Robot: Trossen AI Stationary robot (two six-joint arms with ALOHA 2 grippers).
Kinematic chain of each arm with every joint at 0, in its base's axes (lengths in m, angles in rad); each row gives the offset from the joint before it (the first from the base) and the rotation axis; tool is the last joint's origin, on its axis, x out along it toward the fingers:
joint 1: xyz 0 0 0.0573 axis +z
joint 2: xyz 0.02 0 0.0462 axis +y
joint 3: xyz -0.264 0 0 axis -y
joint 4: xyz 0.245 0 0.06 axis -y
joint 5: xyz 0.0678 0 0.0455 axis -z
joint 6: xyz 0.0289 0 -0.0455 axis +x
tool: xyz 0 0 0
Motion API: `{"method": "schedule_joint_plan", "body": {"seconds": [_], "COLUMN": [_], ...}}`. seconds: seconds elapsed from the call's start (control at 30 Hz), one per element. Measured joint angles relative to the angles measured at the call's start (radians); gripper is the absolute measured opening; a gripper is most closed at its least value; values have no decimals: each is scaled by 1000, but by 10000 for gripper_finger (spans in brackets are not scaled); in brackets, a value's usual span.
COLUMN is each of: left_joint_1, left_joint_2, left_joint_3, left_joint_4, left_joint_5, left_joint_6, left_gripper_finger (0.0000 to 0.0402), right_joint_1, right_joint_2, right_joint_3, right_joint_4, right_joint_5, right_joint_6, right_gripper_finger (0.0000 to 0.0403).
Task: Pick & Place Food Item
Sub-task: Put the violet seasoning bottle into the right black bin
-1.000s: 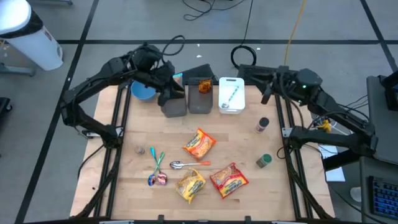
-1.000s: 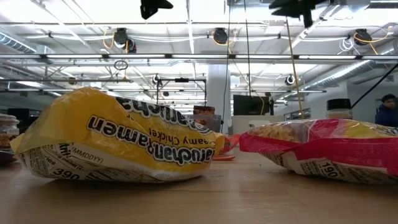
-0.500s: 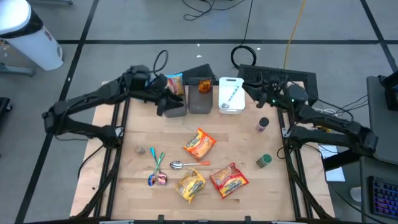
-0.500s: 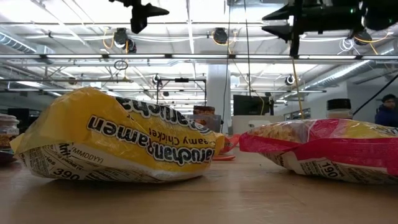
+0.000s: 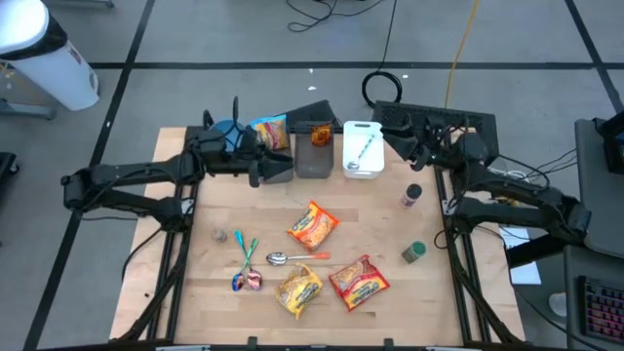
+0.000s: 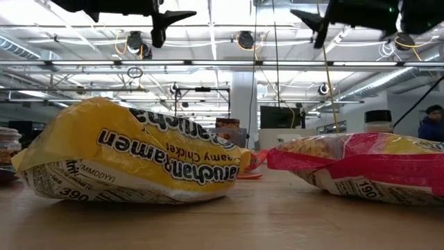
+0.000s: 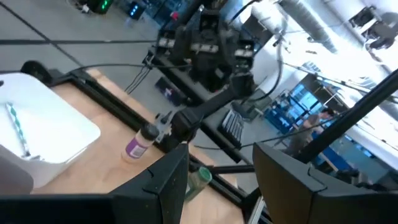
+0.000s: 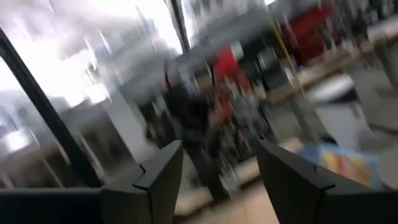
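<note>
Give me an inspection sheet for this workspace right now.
Surface: wooden table, no spills seen.
Job's things: three ramen packs lie mid-table; a snack bag stands at the back.
Clutter: bins, white tray, spoon, two jars, blue bowl.
Grippers: left gripper open, empty, by the bins; right gripper open, empty, near the tray.
Cables: coil on floor behind table.
Surroundings: white bin on floor.
</note>
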Motion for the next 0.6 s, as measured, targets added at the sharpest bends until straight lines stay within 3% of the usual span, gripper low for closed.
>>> {"method": "schedule_joint_plan", "body": {"seconds": [0.1,0.2,0.37,0.6], "left_joint_1": [-2,-2,-4,-5], "left_joint_2": [17,21,21,21], "left_joint_3": [4,5,5,5], "left_joint_4": [35,42,44,93], "left_joint_5": [1,1,1,1], "left_joint_6": [8,11,25,20], "left_gripper_finger": [186,186,186,186], "right_joint_1": [-4,5,43,122], "right_joint_2": [0,9,45,83], "right_joint_3": [150,331,597,806], "right_joint_4": [-305,-715,-1293,-1748], "right_joint_5": [-94,-100,41,143], "right_joint_6": [-134,-361,-621,-690], "right_gripper_finger": [203,205,196,186]}}
